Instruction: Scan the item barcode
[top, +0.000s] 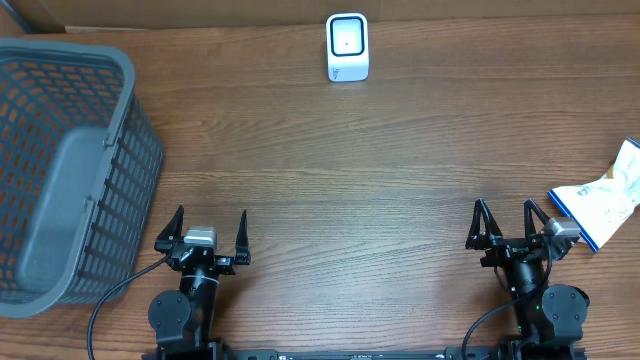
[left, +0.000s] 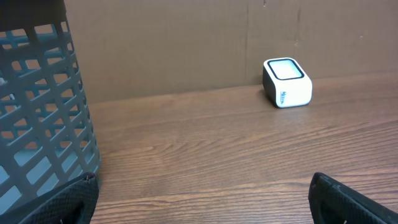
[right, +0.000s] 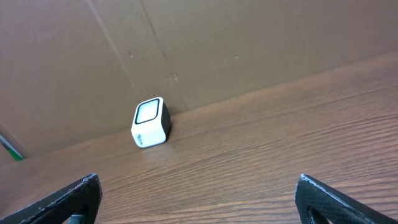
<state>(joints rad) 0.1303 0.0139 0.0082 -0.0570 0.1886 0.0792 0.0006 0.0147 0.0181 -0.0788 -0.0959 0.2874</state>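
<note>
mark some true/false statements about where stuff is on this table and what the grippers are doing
1. A white and blue packet lies at the right edge of the table, beside the right gripper. True.
2. The scanner sits inside the basket. False: it stands on the bare table at the far edge, and the basket is at the left.
3. Both grippers are open and hold nothing. True.
4. The left gripper grips the basket's rim. False: it is apart from the basket, to the basket's right.
5. The packet is being held up to the scanner. False: it lies on the table, far from the scanner.
</note>
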